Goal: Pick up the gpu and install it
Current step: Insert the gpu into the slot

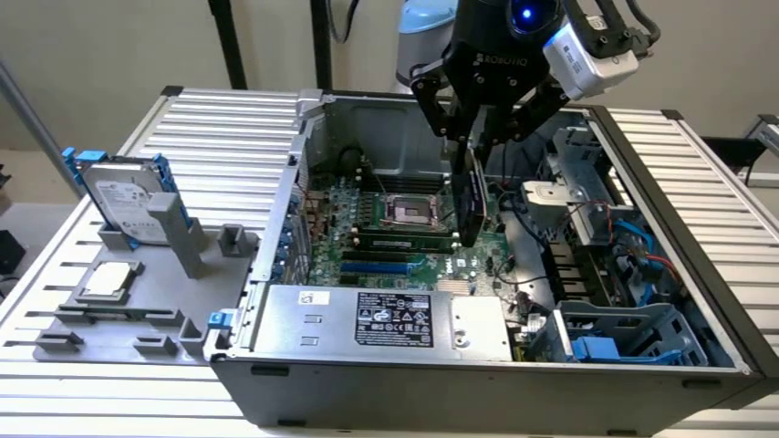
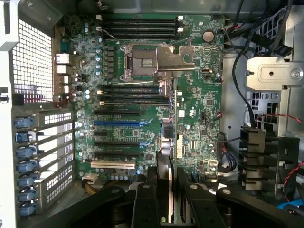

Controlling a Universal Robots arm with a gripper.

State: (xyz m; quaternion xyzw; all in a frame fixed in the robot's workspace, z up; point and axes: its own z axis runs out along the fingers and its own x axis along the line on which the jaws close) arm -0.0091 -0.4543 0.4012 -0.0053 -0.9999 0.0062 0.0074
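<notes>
wall (image 1: 86, 46): plain beige | table (image 1: 219, 137): ribbed metal (silvery) | poles (image 1: 226, 41): black

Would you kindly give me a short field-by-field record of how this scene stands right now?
claw: shut on the gpu, reaching down into the open computer case
gpu: held upright on edge, well above the motherboard; it does not sit in a slot
hard drive: upright in the grey stand, outside the case, on the exterior view's left
power supply: inside the case, beside the motherboard
</notes>
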